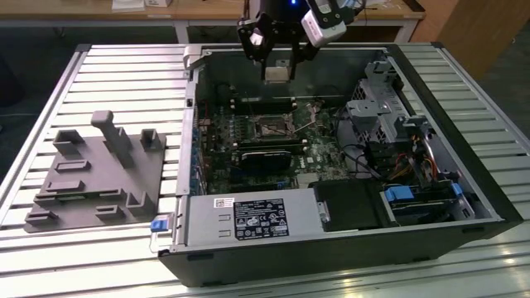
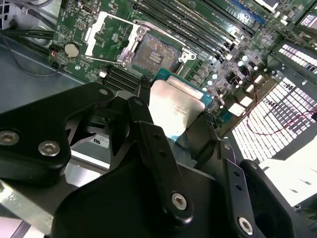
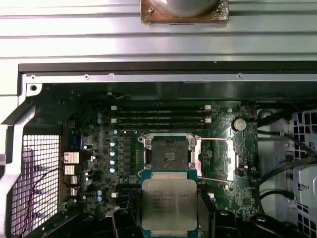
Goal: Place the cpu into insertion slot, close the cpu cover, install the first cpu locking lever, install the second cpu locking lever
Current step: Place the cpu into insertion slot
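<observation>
Nearest, the slatted metal worktop [image 1: 91,273] carries the open computer case [image 1: 331,264], with a grey moulded fixture [image 1: 99,167] beside it on the exterior view's left. Inside the case, the insertion slot [image 1: 272,127] lies bare on the green board, the cpu cover [image 3: 215,158] swung open beside it. Farther back, my jaws are clamped on the cpu [image 1: 277,74], holding it in the air above the case, apart from the slot. Beyond stand a wooden table [image 1: 207,11] and dark floor [image 1: 25,68].
</observation>
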{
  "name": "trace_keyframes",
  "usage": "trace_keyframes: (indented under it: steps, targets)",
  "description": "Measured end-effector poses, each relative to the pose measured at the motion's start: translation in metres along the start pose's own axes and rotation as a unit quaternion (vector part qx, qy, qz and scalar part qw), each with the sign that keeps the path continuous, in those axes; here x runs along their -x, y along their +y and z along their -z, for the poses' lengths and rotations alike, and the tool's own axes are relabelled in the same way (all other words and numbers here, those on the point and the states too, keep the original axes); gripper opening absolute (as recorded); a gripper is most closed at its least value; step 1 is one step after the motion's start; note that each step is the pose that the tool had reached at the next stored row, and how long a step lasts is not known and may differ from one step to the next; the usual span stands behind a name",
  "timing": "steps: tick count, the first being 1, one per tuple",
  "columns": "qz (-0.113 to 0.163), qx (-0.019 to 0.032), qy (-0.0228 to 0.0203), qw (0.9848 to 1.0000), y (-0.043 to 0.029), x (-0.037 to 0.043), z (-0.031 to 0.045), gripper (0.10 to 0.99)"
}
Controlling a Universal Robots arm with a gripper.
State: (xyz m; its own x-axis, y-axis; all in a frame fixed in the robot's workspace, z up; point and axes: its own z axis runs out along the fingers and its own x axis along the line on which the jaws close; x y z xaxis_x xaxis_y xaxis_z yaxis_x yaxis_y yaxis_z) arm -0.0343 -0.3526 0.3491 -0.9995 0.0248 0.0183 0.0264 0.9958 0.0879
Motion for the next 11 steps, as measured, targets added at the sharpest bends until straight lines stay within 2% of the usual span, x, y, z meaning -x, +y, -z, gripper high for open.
trace_keyframes:
  steps: [11]
  targets:
    - [0.000,-0.0009,-0.0001,1.0000,0.0012,0.0050,-0.0151,0.537]
